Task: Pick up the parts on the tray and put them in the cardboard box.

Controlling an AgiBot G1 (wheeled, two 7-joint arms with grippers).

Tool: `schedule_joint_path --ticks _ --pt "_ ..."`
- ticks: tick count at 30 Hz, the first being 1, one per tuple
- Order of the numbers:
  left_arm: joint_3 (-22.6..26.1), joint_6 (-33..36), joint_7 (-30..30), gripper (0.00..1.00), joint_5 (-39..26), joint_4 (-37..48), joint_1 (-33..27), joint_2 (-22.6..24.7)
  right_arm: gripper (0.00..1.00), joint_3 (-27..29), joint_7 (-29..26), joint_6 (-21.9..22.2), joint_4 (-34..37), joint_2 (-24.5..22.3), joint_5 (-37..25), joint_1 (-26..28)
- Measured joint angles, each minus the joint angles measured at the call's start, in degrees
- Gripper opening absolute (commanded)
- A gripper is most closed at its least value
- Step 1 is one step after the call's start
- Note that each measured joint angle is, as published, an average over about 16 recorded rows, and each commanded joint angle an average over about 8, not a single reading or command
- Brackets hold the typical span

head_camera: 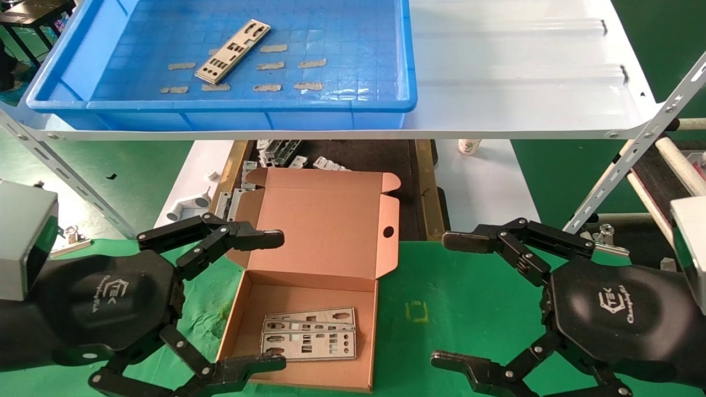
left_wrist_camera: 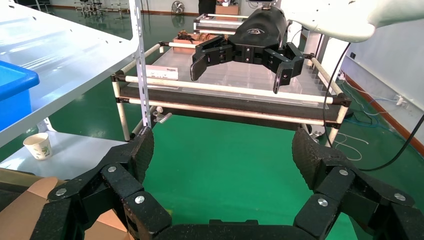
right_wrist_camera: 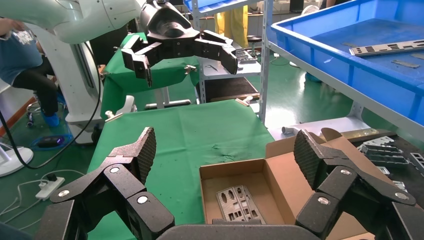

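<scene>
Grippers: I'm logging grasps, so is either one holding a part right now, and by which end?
Nothing is held. The left gripper and right gripper are both open and empty, flanking the cardboard box. One part lies in the tray.

One silver punched part point(head_camera: 233, 51) lies flat and slanted on the gridded floor of the blue tray point(head_camera: 83, 66), among the tan tape scraps. The brown cardboard box point(head_camera: 325, 231) sits open, lid leaning back, and a stack of parts point(head_camera: 309, 333) rests flat inside it.
</scene>
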State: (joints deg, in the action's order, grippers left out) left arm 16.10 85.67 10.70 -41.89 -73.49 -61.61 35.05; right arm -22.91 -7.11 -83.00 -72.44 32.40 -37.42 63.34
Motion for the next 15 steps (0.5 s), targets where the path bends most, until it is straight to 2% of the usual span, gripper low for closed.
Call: schedule_joint_path --ticks 12,13,15 --pt "0.0 0.0 0.0 1.0 0.0 0.0 0.0 0.0 1.0 0.0 0.0 0.0 0.0 0.0 0.0 0.0" --pt "0.0 0.0 0.0 1.0 0.0 0.0 0.0 0.0 0.99 0.0 0.0 0.0 0.0 0.0 0.0 0.0" --pt "0.0 0.0 0.0 1.0 0.0 0.0 0.0 0.0 0.84 0.0 0.0 0.0 0.0 0.0 0.0 0.0"
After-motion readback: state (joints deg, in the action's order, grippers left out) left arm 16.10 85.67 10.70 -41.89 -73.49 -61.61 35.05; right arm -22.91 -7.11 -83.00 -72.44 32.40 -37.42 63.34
